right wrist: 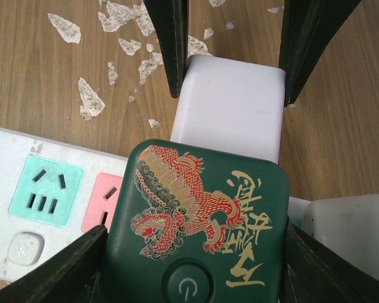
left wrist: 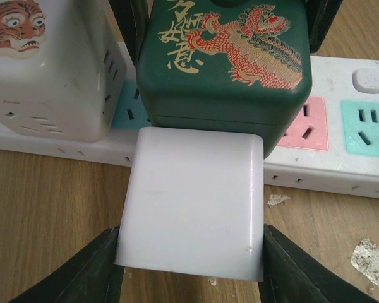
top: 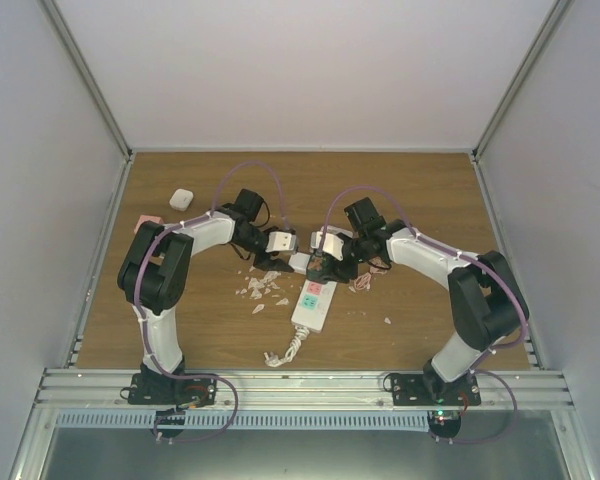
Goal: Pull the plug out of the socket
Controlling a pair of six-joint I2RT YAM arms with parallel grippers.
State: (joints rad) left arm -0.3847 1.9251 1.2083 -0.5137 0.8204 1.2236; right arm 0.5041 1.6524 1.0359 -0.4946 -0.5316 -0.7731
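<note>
Two claws meet over the far end of the socket (top: 314, 302), which lies flat near the middle of the bench (top: 420, 340), outlet faces up. Its long axis runs from near to far, the far end leaning a little to the right. A short white cord (top: 285, 350) leaves the near end and curls to the left.

On the strip sits a green cube plug (right wrist: 202, 221) with a red and gold dragon on top. The right claw (right wrist: 196, 252) is closed on it, one dark finger pressed on each opposite side. A white block (left wrist: 192, 202) butts flat against one side of the cube and hangs over the bench just beside the strip. The left claw (left wrist: 189, 265) clamps this block between its two fingers, at the end away from the cube. The two claws face each other across the strip's width.

Next to the green cube, a white cube with a tiger picture (left wrist: 44, 69) also stands on the strip. Pink and mint outlets show on the other side of the green cube.

Pale flakes (right wrist: 91, 98) lie scattered on the wood on the left claw's side. A small white case (top: 182, 198) rests well apart at the far left
</note>
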